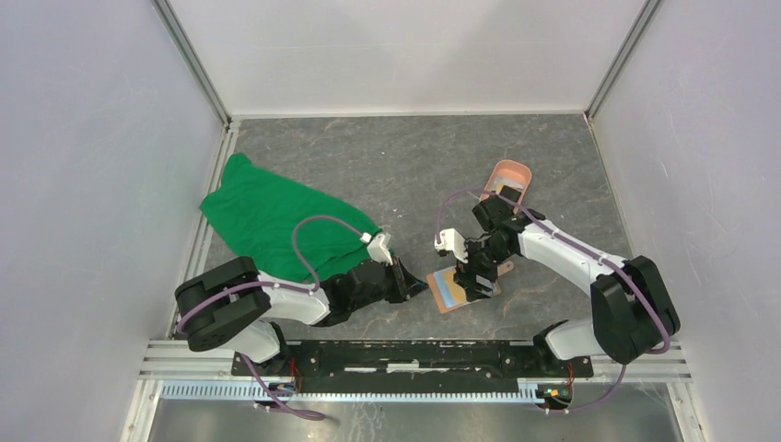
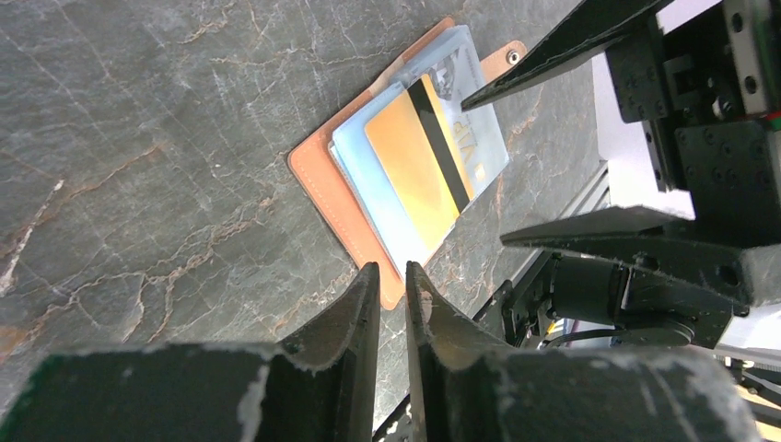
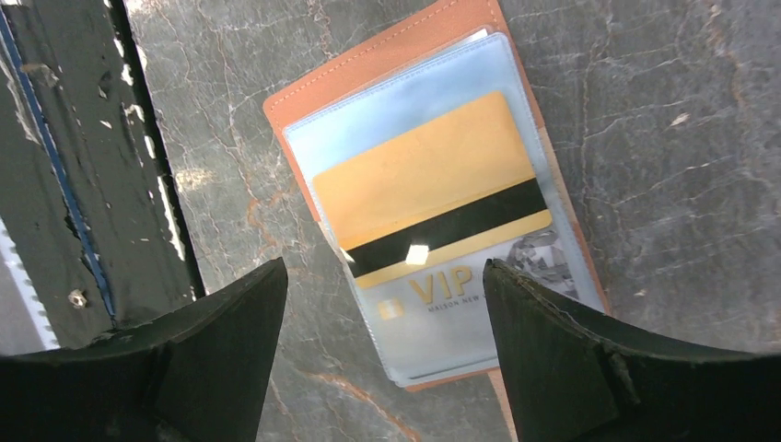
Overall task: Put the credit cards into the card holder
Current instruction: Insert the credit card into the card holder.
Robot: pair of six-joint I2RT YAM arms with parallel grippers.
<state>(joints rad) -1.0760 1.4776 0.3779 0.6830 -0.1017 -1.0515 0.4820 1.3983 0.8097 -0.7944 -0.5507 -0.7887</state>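
The card holder [image 1: 448, 295] lies open on the table, tan-orange with blue-grey pockets; it also shows in the left wrist view [image 2: 324, 180] and the right wrist view [image 3: 368, 64]. A gold card with a black stripe [image 3: 428, 180] [image 2: 414, 157] lies across the pockets, over a silver VIP card [image 3: 460, 304] [image 2: 486, 152]. I cannot tell whether the gold card is tucked in. My right gripper [image 1: 475, 278] [image 3: 382, 285] hangs open and empty just above the cards. My left gripper [image 1: 416, 284] [image 2: 392, 274] is shut and empty, low at the holder's left corner.
A salmon-pink oval tray [image 1: 518, 169] stands behind the right arm with something flat in it. A green cloth [image 1: 267, 221] lies at the left, behind the left arm. The black base rail [image 3: 55, 184] runs along the near edge.
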